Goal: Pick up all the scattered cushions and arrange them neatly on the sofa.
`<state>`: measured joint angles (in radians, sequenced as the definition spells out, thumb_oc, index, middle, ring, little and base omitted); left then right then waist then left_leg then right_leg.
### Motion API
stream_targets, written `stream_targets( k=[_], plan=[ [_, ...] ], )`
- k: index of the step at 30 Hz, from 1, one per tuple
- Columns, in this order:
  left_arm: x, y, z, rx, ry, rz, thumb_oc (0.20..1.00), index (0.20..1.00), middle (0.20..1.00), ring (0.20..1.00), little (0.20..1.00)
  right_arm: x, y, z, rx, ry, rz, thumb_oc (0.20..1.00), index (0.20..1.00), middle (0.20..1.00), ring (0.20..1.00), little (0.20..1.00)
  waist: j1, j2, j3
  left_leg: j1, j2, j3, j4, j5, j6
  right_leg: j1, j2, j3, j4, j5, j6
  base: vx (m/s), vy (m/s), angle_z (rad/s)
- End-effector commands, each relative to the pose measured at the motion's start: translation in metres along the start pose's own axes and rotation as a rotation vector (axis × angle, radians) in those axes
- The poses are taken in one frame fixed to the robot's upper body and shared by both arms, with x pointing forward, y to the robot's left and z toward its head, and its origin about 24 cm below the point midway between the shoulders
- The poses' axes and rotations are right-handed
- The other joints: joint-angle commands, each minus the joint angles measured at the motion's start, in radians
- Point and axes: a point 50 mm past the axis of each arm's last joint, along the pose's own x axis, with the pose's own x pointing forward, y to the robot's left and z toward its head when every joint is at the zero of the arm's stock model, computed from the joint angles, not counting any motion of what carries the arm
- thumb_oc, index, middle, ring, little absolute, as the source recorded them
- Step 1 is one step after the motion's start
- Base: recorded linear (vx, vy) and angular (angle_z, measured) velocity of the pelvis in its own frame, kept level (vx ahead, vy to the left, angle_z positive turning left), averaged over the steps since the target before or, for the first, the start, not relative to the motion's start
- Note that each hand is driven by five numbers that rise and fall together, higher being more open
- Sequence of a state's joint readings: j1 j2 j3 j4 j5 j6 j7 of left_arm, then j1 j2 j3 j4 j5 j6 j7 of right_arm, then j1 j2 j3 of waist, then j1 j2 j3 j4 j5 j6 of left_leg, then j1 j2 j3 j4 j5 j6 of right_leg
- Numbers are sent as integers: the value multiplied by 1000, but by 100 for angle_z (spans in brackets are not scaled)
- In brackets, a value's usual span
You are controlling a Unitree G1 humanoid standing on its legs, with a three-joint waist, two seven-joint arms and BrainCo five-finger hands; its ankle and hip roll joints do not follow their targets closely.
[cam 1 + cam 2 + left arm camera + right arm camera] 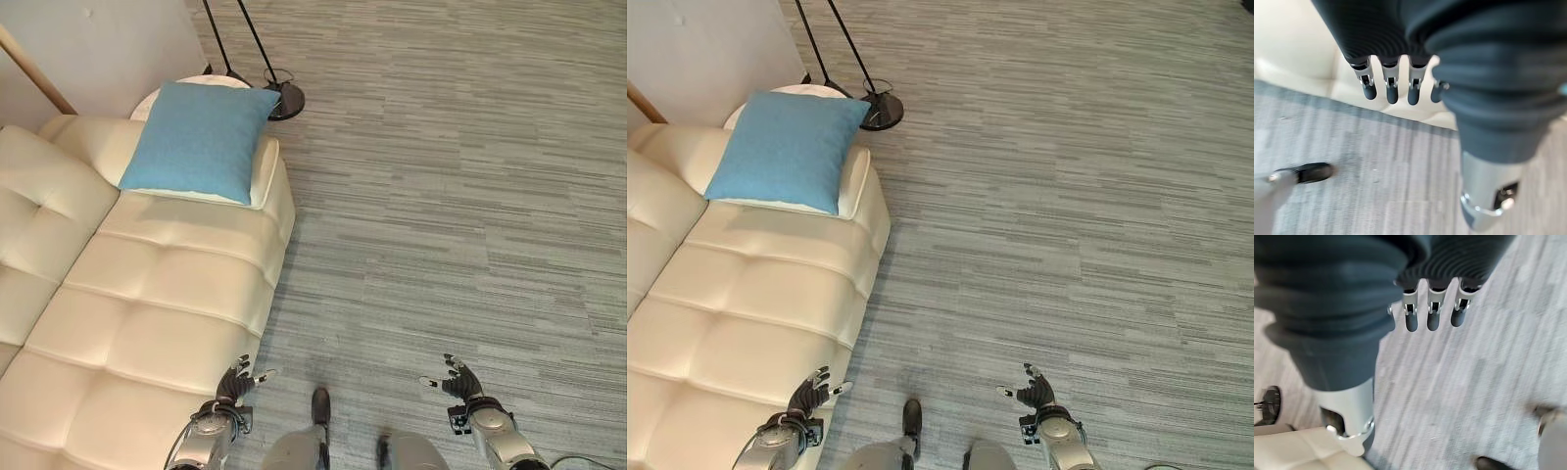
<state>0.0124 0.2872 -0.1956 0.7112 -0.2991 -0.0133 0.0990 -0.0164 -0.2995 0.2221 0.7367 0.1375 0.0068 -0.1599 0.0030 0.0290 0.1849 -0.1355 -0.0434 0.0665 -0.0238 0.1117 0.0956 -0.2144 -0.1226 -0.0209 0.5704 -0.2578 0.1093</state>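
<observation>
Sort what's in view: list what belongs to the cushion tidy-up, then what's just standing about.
Job:
blue cushion, lying on the sofa's arm
cream sofa
left hand, open, empty
right hand, open, empty

Standing about:
floor lamp base
round side table behind the cushion

place: i think i am in a living room | soft cream sofa (147, 294) with puffy squares by a pale wall (108, 44) | blue cushion (201, 140) lying on the sofa's far end | thin black floor lamp (279, 96) standing just past it | grey striped carpet (451, 196) over the whole floor
</observation>
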Motion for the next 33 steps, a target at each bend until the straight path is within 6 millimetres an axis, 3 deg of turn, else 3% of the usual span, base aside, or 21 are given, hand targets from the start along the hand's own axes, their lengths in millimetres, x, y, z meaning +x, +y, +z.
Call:
stream_targets(
  k=[1,6,9,13,14,16,18,21,24,29,33],
  plan=[
    [-1,13,20,-14,-99,32,1000,1000,1000,1000,1000,0,-1,11,43,-51,-20,1000,1000,1000,1000,1000,12,-33,12,-18,52,10,79,-156,-63,0,-8,-88,-197,176,8,215,2,-12],
    [3,5,30,-28,-125,14,1000,1000,1000,1000,1000,1,-5,9,58,-38,-47,1000,1000,1000,1000,1000,-26,-45,41,82,34,28,64,-218,-75,-110,19,-166,-400,251,26,278,-69,-39],
    [4,-1,38,-15,-160,-13,1000,1000,1000,1000,1000,-1,-5,4,74,-24,-56,1000,1000,1000,1000,1000,-45,-45,36,136,25,18,59,-256,-84,-86,24,-189,-478,264,26,290,-145,7],
    [3,-9,39,-36,-168,-38,1000,1000,1000,1000,1000,-2,-8,-2,86,-9,-60,1000,1000,1000,1000,1000,-55,-34,10,171,36,27,84,-298,-94,-62,27,-177,-442,261,-1,267,-118,19],
    [1,-11,40,-40,-176,-55,1000,1000,1000,1000,1000,-3,-11,-4,100,-8,-60,1000,1000,1000,1000,1000,-60,-22,-2,177,55,29,147,-317,-108,-38,40,-171,-424,235,-21,404,-209,26],
    [1,-13,40,-44,-173,-59,1000,1000,1000,1000,1000,-3,-13,-4,95,-8,-61,1000,1000,1000,1000,1000,-61,-20,-6,163,58,26,197,-299,-114,-26,48,-167,-428,232,-31,226,-136,26],
    [1,-12,40,-80,-175,-55,1000,1000,1000,1000,1000,-3,-18,-3,95,-15,-67,1000,1000,1000,1000,1000,-52,-13,-5,119,67,6,326,-227,-131,21,72,-154,-442,200,-57,212,-129,-3],
    [1,-11,37,-91,-162,-47,1000,1000,1000,1000,1000,-2,-24,-2,90,-16,-82,1000,1000,1000,1000,1000,-36,-22,-9,52,58,-13,317,-222,-126,65,65,-143,-468,179,-56,305,-50,-10],
    [-1,-8,32,-107,-149,-40,1000,1000,1000,1000,1000,-2,-31,-3,79,-15,-99,1000,1000,1000,1000,1000,-15,-35,-10,-18,57,-18,259,-226,-126,112,51,-132,-495,163,-47,226,35,-10],
    [-2,-6,28,-111,-138,-27,1000,1000,1000,1000,1000,-2,-35,-3,65,-11,-122,1000,1000,1000,1000,1000,28,-20,9,-129,99,-27,87,-61,-160,202,62,-117,-551,134,-38,253,97,-19],
    [-3,-4,25,-104,-129,-16,1000,1000,1000,1000,1000,-3,-32,-7,45,9,-119,1000,1000,1000,1000,1000,48,-14,5,-165,120,9,21,-20,-169,264,57,-94,-573,108,-24,273,169,-25]
  ],
)
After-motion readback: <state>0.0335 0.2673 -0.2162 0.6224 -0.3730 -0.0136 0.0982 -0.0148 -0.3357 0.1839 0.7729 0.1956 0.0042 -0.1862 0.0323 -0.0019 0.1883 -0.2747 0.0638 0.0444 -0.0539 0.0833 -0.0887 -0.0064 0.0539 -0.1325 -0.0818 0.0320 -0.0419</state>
